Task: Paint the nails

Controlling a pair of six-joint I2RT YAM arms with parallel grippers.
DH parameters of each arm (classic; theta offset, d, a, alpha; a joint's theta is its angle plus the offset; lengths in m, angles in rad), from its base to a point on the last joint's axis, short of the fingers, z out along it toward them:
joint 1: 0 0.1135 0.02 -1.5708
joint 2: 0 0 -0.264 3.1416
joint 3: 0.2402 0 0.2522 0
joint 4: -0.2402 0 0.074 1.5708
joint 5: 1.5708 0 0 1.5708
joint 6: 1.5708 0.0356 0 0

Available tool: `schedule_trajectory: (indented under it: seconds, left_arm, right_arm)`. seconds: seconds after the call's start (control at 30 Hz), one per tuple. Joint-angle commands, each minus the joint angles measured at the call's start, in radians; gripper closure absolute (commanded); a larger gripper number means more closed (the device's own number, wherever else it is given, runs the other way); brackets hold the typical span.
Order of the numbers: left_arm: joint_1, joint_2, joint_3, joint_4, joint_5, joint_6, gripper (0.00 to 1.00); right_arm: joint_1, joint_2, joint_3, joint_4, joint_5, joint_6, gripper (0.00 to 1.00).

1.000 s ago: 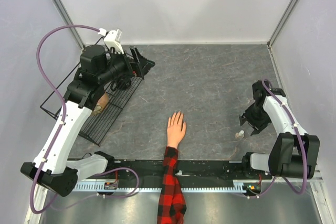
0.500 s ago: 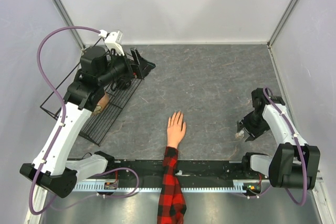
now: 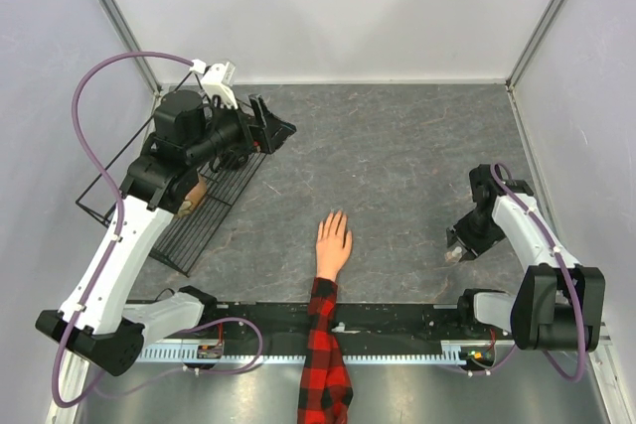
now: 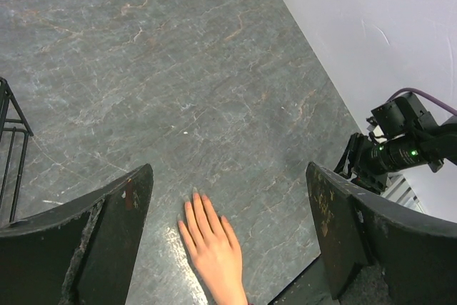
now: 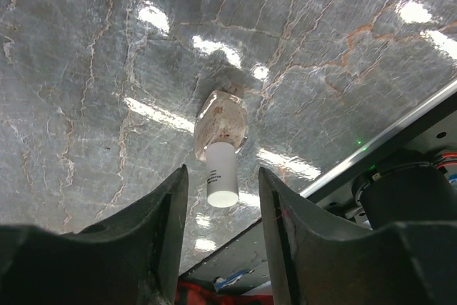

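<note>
Three pale walls (image 3: 338, 7), grey veined tabletop (image 3: 397, 166)

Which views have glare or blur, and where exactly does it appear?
Right wrist view: bright glare patches on the glossy table around the small bottle, and the right end effector's fingers, nearest the lens, look soft. Left wrist view: a bright glare streak on the table just left of the mannequin hand, the hand is sharp, and the left end effector's fingers are slightly blurred. Top external view: even light, only soft shadows.
</note>
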Motion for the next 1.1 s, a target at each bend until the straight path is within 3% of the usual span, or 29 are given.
schedule_trajectory:
  seconds: [0.0, 0.23, 0.47, 0.53, 0.57, 0.6, 0.7, 0.8, 0.83, 0.93, 1.07]
  left_arm:
    - [-0.004, -0.031, -0.002, -0.001, -0.019, 0.040, 0.06]
    - [-0.004, -0.035, -0.005, -0.004, -0.020, 0.043, 0.07]
    - [-0.005, -0.035, -0.013, -0.005, -0.019, 0.040, 0.06]
    - [-0.005, -0.033, -0.019, -0.004, -0.019, 0.041, 0.06]
    - [-0.005, -0.032, -0.020, -0.005, -0.020, 0.043, 0.06]
    - [-0.005, -0.033, -0.025, -0.004, -0.019, 0.044, 0.07]
    - [-0.004, -0.032, -0.028, -0.005, -0.013, 0.046, 0.06]
    - [-0.004, -0.018, -0.027, -0.002, 0.038, 0.046, 0.09]
    - [-0.005, -0.012, -0.030, 0.013, 0.062, 0.046, 0.10]
    - [-0.004, 0.013, -0.063, 0.071, 0.205, 0.055, 0.18]
    - [-0.013, 0.039, -0.129, 0.185, 0.508, 0.077, 0.23]
  right_arm:
    - [0.004, 0.001, 0.010, 0.009, 0.039, 0.008, 0.51]
    - [0.005, -0.001, -0.004, 0.016, 0.049, 0.006, 0.52]
    - [0.005, 0.009, -0.012, 0.034, 0.044, 0.003, 0.67]
    - [0.007, 0.010, -0.021, 0.046, 0.039, -0.003, 0.76]
    - [0.007, 0.015, -0.023, 0.052, 0.036, -0.011, 0.92]
    - [0.007, 0.016, -0.023, 0.063, 0.032, -0.018, 1.00]
    - [0.045, 0.036, 0.035, 0.078, 0.042, -0.119, 1.00]
    - [0.181, 0.079, 0.209, 0.103, 0.064, -0.309, 1.00]
    - [0.261, 0.106, 0.299, 0.120, 0.037, -0.446, 1.00]
    - [0.405, 0.150, 0.460, 0.132, -0.120, -0.618, 1.00]
    - [0.586, 0.157, 0.597, 0.112, -0.255, -0.820, 1.00]
